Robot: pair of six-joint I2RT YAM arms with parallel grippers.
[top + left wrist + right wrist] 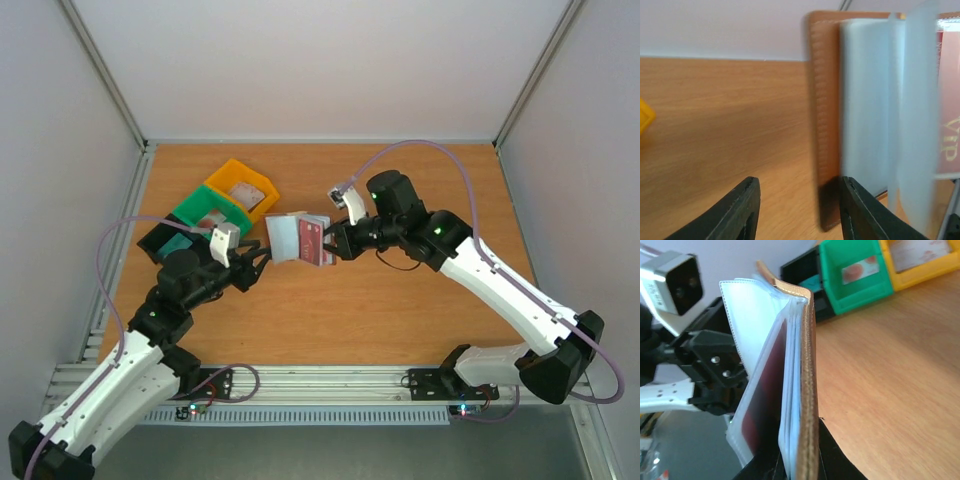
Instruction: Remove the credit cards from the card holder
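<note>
Top external view: the holder [297,238] stands open just right of the green bin [205,210], between both arms. The right gripper [335,243] is clamped on one cover edge. The left gripper [262,262] has its jaws apart around the opposite cover flap, not pinching it. A red card [312,243] sits inside a clear sleeve, so the pulling-out seems barely begun. Whether other cards are out, I cannot tell.
</note>
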